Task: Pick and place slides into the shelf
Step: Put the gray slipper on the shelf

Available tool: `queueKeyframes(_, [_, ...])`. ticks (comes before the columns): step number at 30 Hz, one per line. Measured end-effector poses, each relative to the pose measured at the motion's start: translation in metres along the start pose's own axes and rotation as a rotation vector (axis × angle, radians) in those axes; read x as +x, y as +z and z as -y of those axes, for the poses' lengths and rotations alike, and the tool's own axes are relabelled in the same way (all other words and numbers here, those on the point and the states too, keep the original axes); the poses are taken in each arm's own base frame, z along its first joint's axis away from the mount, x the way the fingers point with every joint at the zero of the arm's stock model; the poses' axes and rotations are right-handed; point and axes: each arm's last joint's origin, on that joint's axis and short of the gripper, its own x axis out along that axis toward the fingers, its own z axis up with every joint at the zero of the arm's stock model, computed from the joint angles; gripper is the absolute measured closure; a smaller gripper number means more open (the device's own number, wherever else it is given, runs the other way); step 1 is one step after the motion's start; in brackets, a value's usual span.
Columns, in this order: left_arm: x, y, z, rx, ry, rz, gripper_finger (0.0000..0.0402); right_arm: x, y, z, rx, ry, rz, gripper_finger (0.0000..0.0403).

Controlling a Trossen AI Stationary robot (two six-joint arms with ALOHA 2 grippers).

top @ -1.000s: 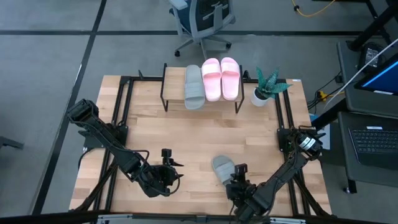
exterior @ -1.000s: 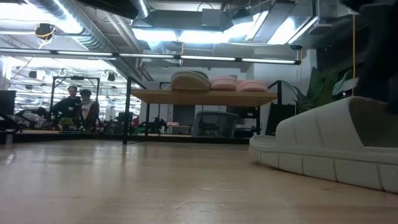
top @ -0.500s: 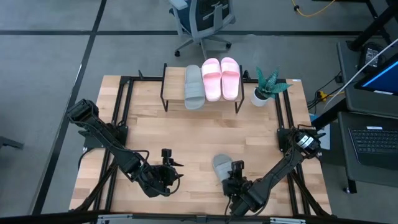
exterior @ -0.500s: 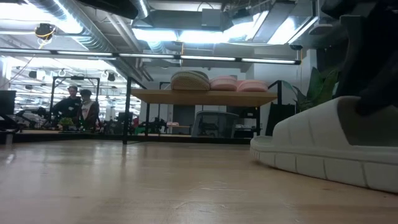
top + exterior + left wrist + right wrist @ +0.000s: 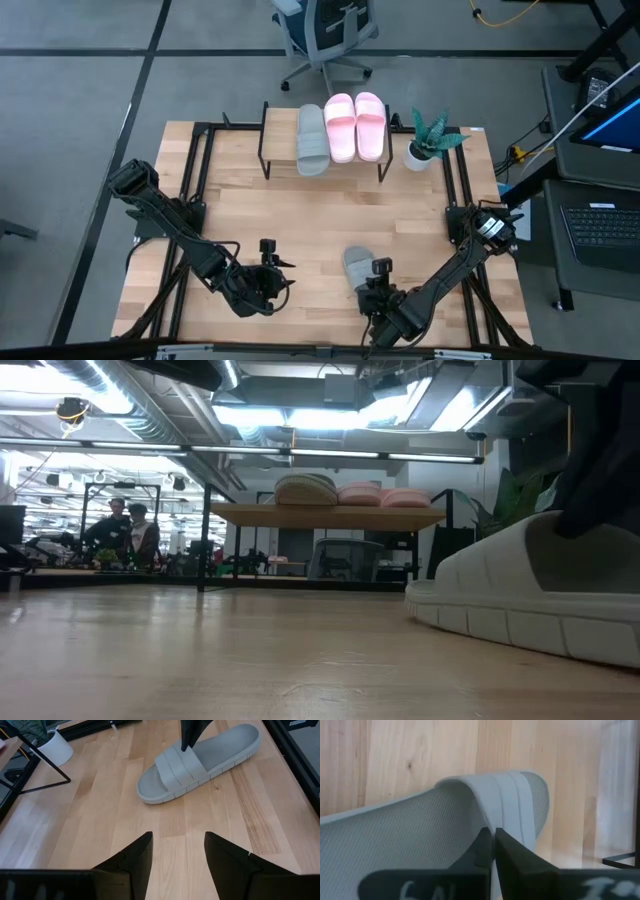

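Only ribbed foam slide (image 5: 199, 761) in right tool (image 5: 493, 851).

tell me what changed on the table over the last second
The right gripper slid a little toward the left arm's side and closed in on the grey-green foam slide on the table, now pinching its strap. The slide itself barely shifted. The left gripper stayed open and idle, and the three slides on the small wooden-topped shelf did not move.

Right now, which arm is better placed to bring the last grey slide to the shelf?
The right: its fingers are shut on the grey slide's strap. The left gripper is open, apart from it.
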Motion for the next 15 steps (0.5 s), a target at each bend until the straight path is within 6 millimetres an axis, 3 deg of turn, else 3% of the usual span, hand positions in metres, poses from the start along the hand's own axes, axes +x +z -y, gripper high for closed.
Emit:
queueKeyframes(8, [0.0, 0.0, 0.0, 0.01, 0.0, 0.0, 0.0232, -0.004, -0.002, -0.002, -0.096, -0.034, 0.023, 0.0397])
queueKeyframes(15, [0.0, 0.0, 0.0, 0.01, 0.0, 0.0, 0.0232, -0.028, 0.004, -0.001, -0.131, -0.091, 0.086, 0.0397])
